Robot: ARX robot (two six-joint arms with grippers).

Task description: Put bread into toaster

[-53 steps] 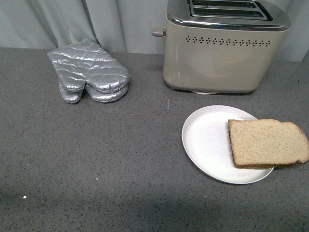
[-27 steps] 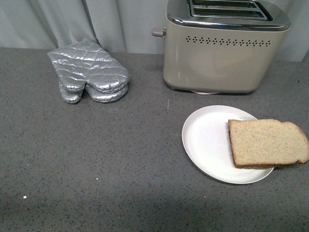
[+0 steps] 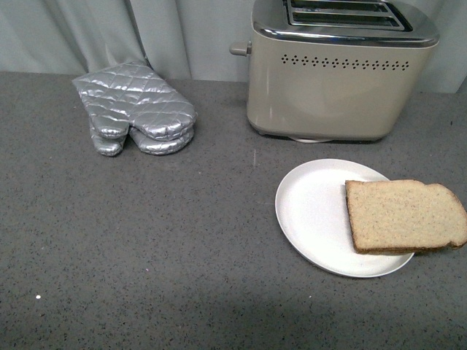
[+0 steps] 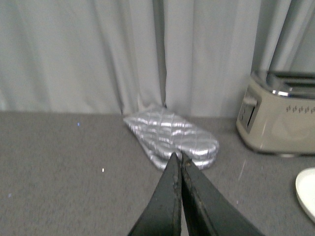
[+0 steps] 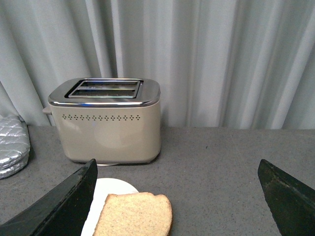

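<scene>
Since the bread (image 3: 406, 215) lies flat on the white plate (image 3: 314, 211), with one end hanging past the plate's right rim, a crust edge is free for a pinch from that side. The plate sits on the grey tabletop (image 3: 146, 255) just in front of the toaster (image 3: 339, 80). Its two slots (image 5: 104, 88) face up and look empty, so the slice will have to be stood on edge before it goes down. The right tool (image 5: 176, 162) is spread wide, grasping nothing. It points at bread and toaster together, which I judge suits it for the pick-up. The left tool (image 4: 179, 164) has its tips pressed together on nothing, aimed toward the silver oven mitt (image 3: 135, 108), well apart from the plate. Neither arm shows in the front view, and the bread is not yet lifted.
</scene>
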